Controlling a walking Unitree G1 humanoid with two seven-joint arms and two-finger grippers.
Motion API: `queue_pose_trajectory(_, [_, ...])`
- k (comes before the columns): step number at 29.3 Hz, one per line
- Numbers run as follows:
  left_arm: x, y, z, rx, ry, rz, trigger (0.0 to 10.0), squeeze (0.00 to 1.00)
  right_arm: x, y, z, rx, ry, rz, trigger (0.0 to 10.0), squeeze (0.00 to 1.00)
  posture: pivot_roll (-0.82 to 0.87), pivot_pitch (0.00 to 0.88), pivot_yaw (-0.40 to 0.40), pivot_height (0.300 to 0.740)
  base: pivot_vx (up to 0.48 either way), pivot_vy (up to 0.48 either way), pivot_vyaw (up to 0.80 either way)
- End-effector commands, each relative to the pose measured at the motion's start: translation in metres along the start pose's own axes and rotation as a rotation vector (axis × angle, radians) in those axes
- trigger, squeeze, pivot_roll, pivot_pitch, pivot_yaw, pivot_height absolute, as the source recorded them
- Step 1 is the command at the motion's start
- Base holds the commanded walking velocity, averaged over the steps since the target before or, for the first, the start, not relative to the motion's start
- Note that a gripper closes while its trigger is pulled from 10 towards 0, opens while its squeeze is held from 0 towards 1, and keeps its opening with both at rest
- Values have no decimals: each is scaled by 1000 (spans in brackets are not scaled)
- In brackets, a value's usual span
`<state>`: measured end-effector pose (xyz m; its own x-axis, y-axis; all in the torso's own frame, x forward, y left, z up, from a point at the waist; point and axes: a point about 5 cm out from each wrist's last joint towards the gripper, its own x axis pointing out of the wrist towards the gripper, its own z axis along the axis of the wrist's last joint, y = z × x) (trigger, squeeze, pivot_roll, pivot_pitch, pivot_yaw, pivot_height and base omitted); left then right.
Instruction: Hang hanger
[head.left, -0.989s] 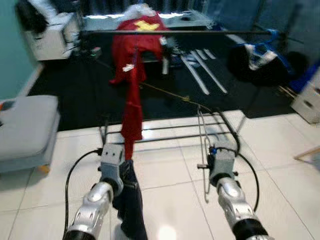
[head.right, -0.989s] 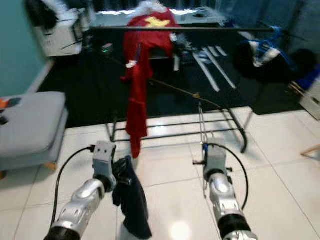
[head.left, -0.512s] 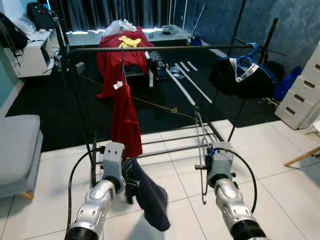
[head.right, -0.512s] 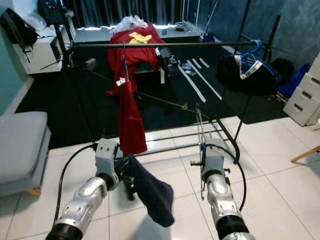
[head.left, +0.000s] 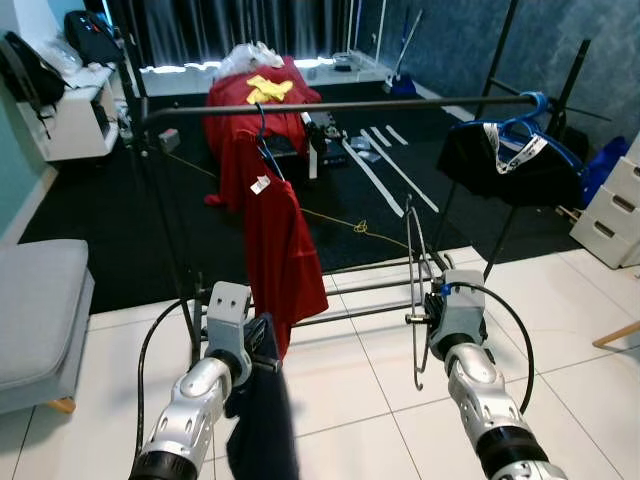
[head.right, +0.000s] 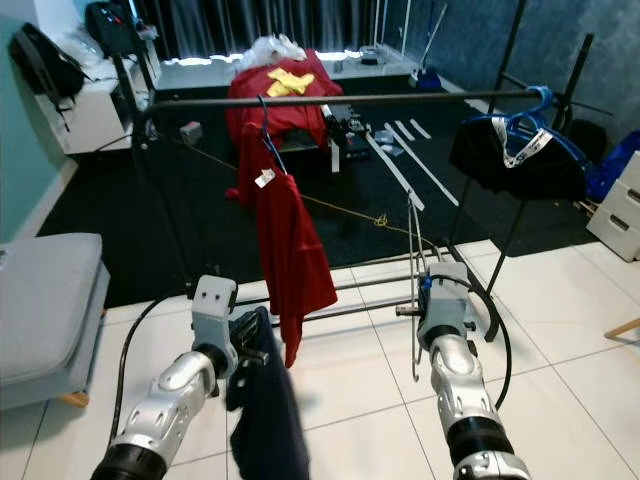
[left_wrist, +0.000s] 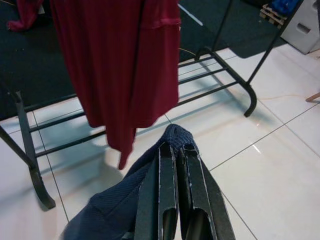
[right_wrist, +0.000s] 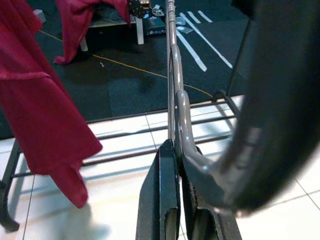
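The clothes rail (head.left: 340, 104) crosses the room ahead of the robot, with a red shirt (head.left: 283, 250) hanging from it toward its left end and a dark garment on a blue hanger (head.left: 512, 165) at its right end. The right gripper (head.left: 428, 296) sits below and in front of the rail's right half, clamped on a grey metal hanger (head.left: 415, 290) held upright, well short of the bar. The left gripper (head.left: 262, 345) is low beside the red shirt's hem, its fingers (left_wrist: 167, 192) pinched together on a navy cloth (head.right: 268, 420) that droops toward the tiled floor (head.left: 560, 320).

The main risk, as I judge it, is in the reach: the hanger's hook end cannot be made out clearly, so it may meet the rail at the wrong angle and slip off. It could also snag the red shirt, and the dangling navy cloth could catch the rack's lower bars (left_wrist: 150, 107).
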<state>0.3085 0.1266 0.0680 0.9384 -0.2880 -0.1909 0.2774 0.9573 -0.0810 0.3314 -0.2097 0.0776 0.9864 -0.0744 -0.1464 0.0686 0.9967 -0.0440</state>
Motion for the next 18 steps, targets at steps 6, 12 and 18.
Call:
queue_pose_trajectory(6, [2,2,4,8,-17,-3,10000,0,17,-24,36,30,54,80,10000,0,-24,22,-1,740,330,0,0])
queue_pose_trajectory(12, [2,1,4,9,-15,-9,10000,0,24,-43,69,-32,64,101,10000,0,-26,24,2,740,329,0,0])
queue_pose_trajectory(18, [3,0,5,10,-15,-12,10000,0,26,-47,88,-57,60,148,10000,0,-25,24,2,740,330,0,0])
